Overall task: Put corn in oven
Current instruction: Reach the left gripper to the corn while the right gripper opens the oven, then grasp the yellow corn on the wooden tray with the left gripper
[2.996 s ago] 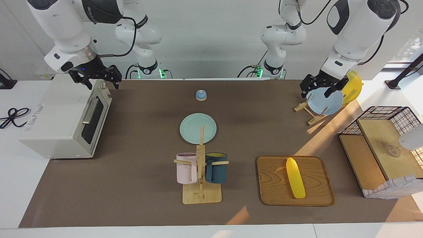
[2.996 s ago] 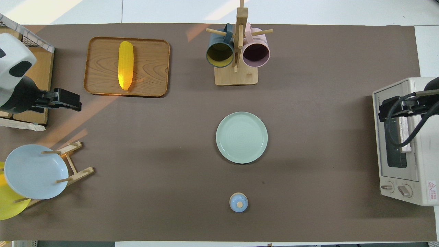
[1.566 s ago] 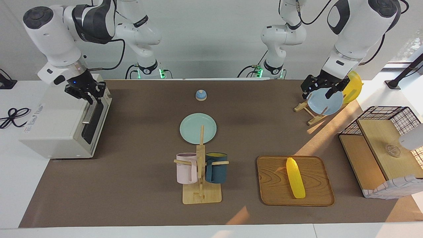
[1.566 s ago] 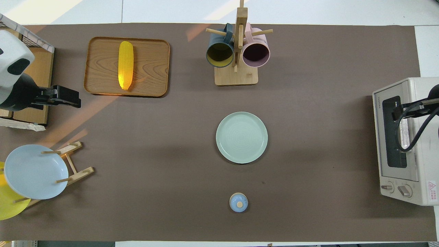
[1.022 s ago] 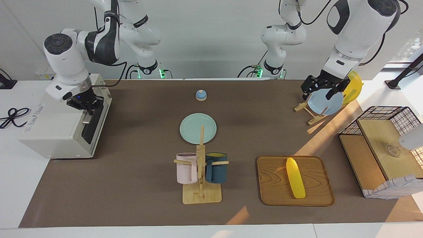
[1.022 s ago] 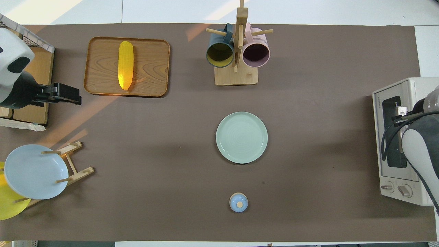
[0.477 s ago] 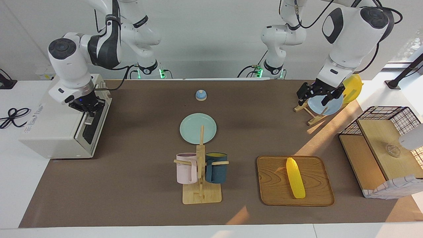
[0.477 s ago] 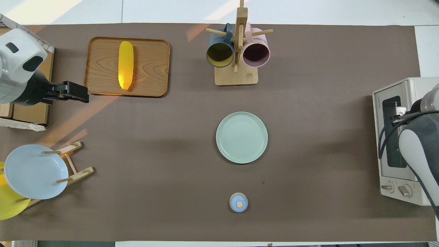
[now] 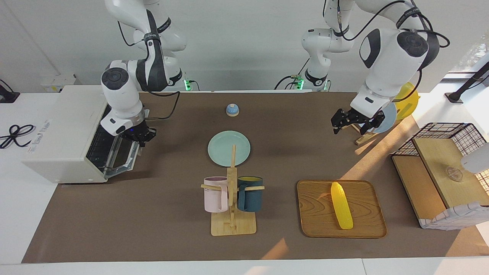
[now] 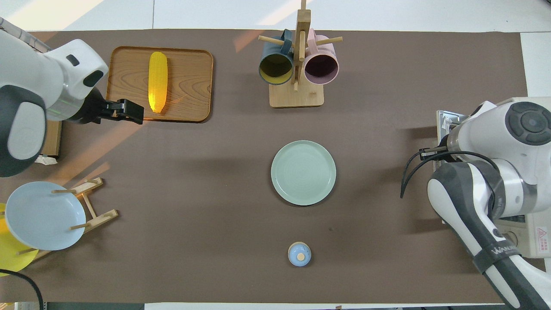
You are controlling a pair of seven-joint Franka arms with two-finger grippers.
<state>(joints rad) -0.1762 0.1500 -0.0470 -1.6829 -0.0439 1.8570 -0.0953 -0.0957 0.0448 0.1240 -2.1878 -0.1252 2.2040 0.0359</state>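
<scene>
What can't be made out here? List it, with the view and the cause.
- right end effector: overhead view, its own arm covers it; facing view, its hold on the open door is too small to read.
- oven: overhead view, the right arm hides most of it; facing view, its inside shows only in part.
- yellow plate: overhead view, cut by the edge; facing view, the left arm covers part.

The bright yellow corn lies flat on a wooden tray, while the off-white oven at the right arm's end of the table has its door swung down open.
</scene>
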